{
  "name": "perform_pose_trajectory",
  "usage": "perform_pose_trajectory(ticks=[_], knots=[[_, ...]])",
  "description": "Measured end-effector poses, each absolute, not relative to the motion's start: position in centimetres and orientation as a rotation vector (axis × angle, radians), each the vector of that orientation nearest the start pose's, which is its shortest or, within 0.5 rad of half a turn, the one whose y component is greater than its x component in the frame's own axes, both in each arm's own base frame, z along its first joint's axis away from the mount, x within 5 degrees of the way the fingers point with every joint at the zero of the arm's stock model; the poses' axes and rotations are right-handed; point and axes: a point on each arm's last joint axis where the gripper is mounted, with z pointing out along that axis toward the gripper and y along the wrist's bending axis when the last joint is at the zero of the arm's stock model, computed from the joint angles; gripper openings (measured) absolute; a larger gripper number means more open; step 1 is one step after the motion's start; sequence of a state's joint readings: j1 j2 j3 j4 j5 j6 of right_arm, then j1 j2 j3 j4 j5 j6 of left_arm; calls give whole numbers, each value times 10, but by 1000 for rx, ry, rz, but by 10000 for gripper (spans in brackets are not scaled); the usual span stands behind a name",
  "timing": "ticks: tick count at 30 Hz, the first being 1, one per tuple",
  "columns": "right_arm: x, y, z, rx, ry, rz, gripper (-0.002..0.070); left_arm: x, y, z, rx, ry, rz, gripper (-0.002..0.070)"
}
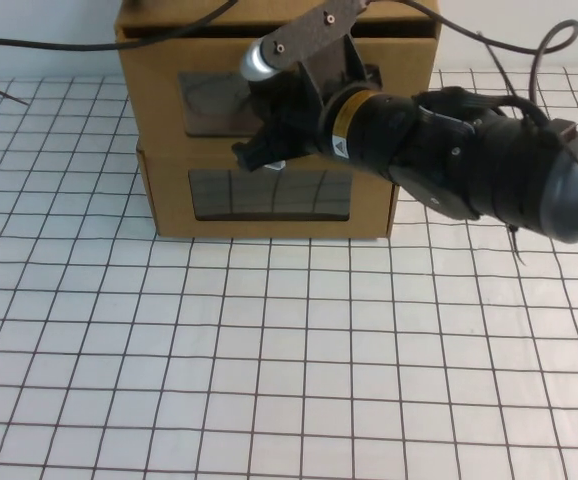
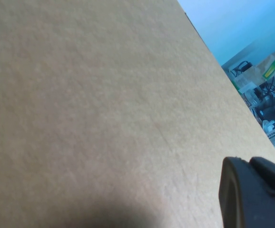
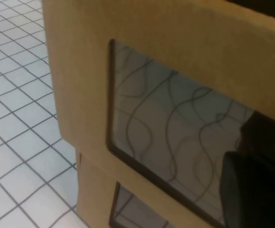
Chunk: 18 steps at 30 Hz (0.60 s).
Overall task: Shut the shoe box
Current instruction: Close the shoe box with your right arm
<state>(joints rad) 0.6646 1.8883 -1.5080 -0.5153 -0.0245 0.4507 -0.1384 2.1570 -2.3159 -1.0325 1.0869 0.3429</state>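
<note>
the right end effector (image 1: 261, 152) pressed against the front of the upper box, the shoe box (image 1: 159, 100), at about its window's lower edge; i could not tell whether it was wide or narrow. that box sat stacked on a similar lower box (image 1: 169, 205) toward the far side of the gridded counter (image 1: 269, 350), and a dark gap along its top edge suggested the tilting front door was not fully home. the step in hand looked like the closing push. the next move called for swinging the door up and inward without shifting the stack. the left end effector (image 2: 251, 192) hovered close beside a plain cardboard wall, state unclear.
</note>
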Motion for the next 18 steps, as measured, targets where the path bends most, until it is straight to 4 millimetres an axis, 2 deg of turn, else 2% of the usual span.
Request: perform_pose_trajectory(ticks=[10, 14, 18], knots=[[382, 291, 311, -638, 1712, 416, -13, 463, -135, 389, 363, 2072, -1175, -4], [384, 290, 312, -632, 1722, 404, -14, 463, -135, 389, 394, 2061, -1158, -4], [380, 283, 322, -615, 1755, 370, -13, 462, -131, 391, 443, 2031, -1161, -4]])
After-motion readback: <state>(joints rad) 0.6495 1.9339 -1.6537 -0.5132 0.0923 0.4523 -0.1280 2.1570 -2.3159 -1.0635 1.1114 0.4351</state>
